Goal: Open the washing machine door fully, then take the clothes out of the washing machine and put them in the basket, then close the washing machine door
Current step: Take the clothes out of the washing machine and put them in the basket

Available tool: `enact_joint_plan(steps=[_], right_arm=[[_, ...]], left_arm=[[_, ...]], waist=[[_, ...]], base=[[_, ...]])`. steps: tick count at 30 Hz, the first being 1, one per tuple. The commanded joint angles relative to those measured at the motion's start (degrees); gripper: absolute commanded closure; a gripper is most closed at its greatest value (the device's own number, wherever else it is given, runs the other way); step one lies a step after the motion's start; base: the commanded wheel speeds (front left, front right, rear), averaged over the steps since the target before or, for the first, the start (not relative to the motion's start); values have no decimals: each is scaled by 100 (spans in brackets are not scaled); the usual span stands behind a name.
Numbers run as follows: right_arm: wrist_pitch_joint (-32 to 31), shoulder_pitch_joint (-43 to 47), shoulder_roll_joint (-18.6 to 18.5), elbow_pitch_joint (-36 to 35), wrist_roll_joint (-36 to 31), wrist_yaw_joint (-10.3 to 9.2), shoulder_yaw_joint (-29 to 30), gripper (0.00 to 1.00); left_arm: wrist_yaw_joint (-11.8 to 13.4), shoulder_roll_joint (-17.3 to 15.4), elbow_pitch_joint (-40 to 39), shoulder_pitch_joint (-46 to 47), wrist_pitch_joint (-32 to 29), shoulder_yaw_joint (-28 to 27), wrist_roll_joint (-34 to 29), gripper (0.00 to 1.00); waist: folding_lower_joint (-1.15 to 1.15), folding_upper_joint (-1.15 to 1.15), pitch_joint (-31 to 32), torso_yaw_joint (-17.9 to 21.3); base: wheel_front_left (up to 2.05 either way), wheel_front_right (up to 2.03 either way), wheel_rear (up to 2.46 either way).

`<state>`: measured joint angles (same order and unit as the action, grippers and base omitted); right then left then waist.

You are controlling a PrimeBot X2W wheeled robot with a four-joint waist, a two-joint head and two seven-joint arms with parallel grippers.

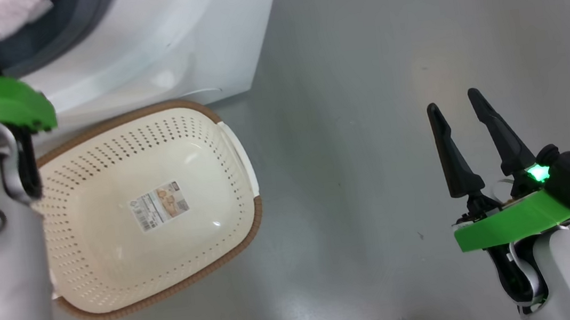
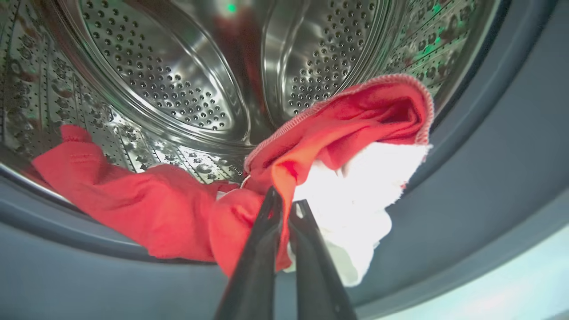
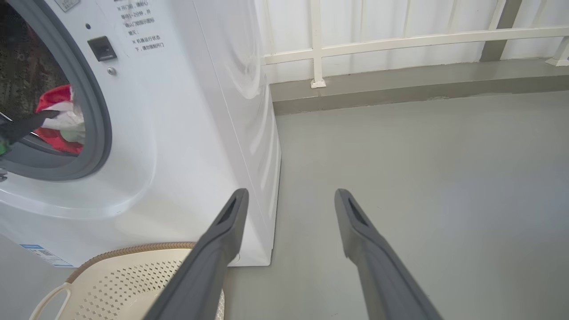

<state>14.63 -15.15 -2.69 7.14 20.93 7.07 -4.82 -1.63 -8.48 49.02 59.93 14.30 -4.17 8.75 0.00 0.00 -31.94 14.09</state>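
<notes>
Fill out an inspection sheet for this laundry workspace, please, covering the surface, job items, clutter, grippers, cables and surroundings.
Surface: smooth grey floor with light glare.
Job's things: washing machine with its port open; red and white clothes lying over the grey rubber ring at the drum mouth; basket on the floor in front of the machine, holding only a sticker.
Clutter: nothing seen.
Grippers: left gripper shut on the clothes; right gripper open, holding nothing, above the floor.
Cables: black cable looped on the left forearm.
Surroundings: white railing behind the machine.
</notes>
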Motion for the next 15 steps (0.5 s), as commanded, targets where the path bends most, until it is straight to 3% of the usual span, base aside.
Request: enact_joint_plan(steps=[1,15], right_arm=[[37,196,-19,-125,-59,42,-77,0],[37,414,-19,-161,-222,42,154,0]], left_arm=[[-56,-129,-368,-286,69,-169,43,100],[-293,499,-2678,-1914,69,-830,-200,100]], waist=[[0,0,133,-118],[0,0,402,-463]], base=[[0,0,0],[0,0,0]])
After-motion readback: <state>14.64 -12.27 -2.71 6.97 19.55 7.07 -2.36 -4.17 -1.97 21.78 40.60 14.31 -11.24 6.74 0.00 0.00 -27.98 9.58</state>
